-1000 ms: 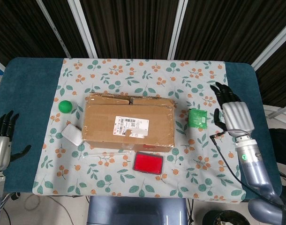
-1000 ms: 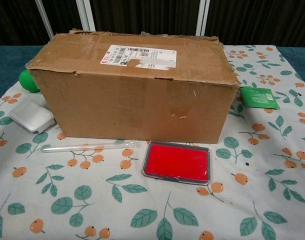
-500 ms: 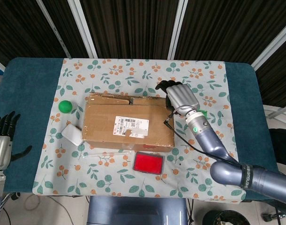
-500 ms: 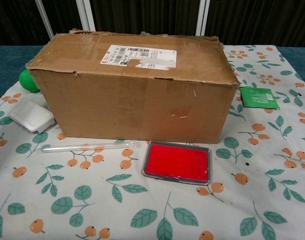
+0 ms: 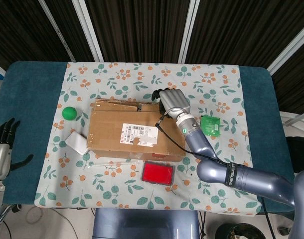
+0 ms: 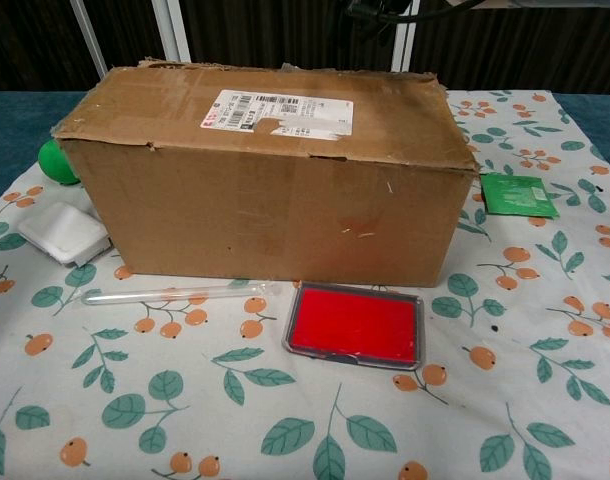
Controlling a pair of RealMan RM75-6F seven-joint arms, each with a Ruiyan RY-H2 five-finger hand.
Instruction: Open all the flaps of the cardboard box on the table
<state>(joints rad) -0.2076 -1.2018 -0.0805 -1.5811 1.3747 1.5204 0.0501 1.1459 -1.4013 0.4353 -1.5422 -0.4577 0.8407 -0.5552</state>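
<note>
Dark slatted panels with pale diagonal struts close off the room behind your worktop [image 5: 30, 89], which is covered in teal with a white cloth [image 5: 207, 79] printed in green leaves and orange berries laid over its middle.

One brown cardboard box [image 5: 137, 130] with a white shipping label sits at the centre of the cloth, its top flaps lying down and closed, their far edge torn and ragged.

Your right hand [image 5: 173, 99] is over the far right corner of the box top, fingers curled down toward the far edge; whether they touch the cardboard, or hold anything, cannot be told. In the chest view only a dark sliver of it shows at the top edge.

Your left hand [image 5: 1, 147] hovers over the left end of the worktop, fingers spread, holding nothing.

Around the box you have one of each:
- a green ball [image 5: 69, 113] at its far left corner
- a white square pad [image 5: 77, 143] at its near left corner
- a clear plastic tube [image 6: 175, 293] along its near side
- a red rectangular case [image 5: 157, 174] toward the near edge
- a green packet [image 5: 210, 125] right of the box
</note>
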